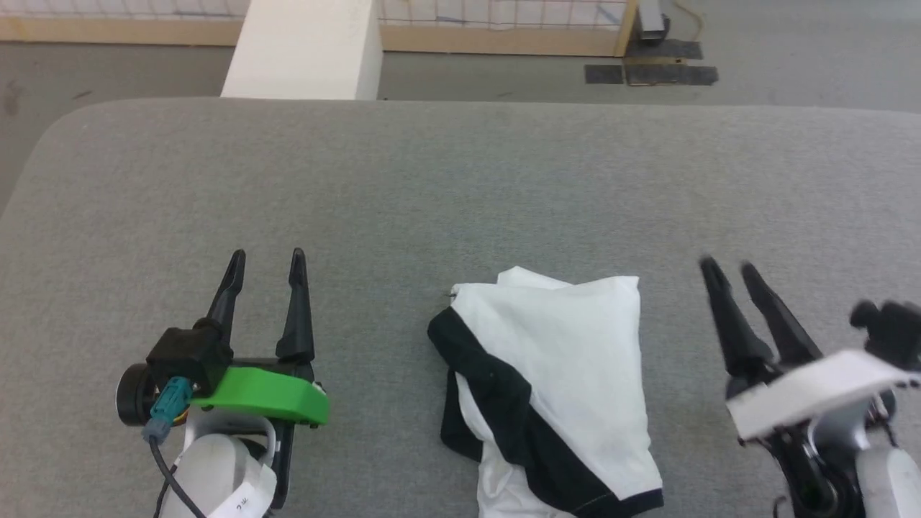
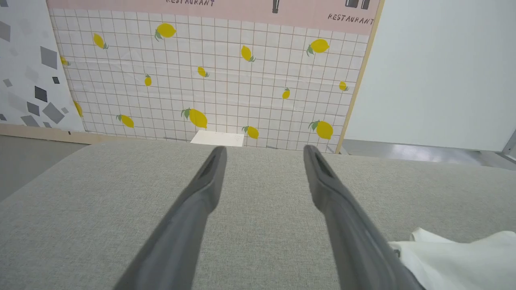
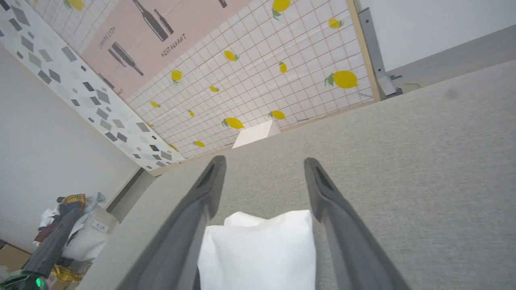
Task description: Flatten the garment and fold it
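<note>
While the folded white-and-black soft shirt [image 1: 568, 360] is lying on the grey fabric tabletop [image 1: 460, 187], the left gripper [image 1: 268, 253] and right gripper [image 1: 727, 265] are flanking it, not touching, fingers spread, empty

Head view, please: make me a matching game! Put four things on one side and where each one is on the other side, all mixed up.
Things:
1. left gripper
2. right gripper
3. shirt
4. white pillar

Places:
A. beyond the far edge of the grey table
B. lower right, fingers open
C. lower left, with a green bracket at its base
D. lying on the table, between the two grippers

Pairs: 1-C, 2-B, 3-D, 4-A
</note>
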Motion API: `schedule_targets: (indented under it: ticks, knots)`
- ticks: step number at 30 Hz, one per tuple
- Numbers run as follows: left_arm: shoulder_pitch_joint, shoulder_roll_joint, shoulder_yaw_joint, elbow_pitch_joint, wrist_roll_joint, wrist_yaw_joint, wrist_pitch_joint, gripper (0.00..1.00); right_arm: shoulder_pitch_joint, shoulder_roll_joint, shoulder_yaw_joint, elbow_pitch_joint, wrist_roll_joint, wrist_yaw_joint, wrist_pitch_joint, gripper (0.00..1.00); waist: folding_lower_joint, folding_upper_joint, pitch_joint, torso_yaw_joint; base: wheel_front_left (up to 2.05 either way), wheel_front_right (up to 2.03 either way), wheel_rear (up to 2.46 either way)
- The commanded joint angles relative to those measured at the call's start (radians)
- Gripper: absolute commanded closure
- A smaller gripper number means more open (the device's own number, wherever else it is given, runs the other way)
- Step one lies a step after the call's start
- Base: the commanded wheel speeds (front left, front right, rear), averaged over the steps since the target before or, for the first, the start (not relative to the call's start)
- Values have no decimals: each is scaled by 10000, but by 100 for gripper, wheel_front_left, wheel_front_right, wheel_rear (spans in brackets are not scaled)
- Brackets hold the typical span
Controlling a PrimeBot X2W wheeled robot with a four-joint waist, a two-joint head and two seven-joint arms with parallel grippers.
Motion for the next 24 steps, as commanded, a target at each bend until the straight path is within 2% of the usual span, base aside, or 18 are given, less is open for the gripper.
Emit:
schedule_targets:
  ticks: [1,6,15,19,24]
  knots:
    - [110,-29,54,-37,29,29,-45,0,188,7,-185,115,-26,-13,-32,0,-1,0,-72,-175,0,0,0]
    - [164,-29,111,-106,12,42,-45,0,650,7,-352,881,313,-13,331,0,-1,0,-78,-308,0,0,0]
    - [131,-30,2,-129,-61,25,-45,0,238,7,485,2471,1157,-13,1690,0,-1,0,40,-100,0,0,0]
    - [152,-30,-62,-79,-70,20,-45,0,-63,7,843,3213,1264,-13,2318,0,-1,0,41,70,0,0,0]
    - [189,-30,-132,-20,-102,25,-45,0,-382,7,1188,3964,847,-13,3149,0,-1,0,-6,255,0,0,0]
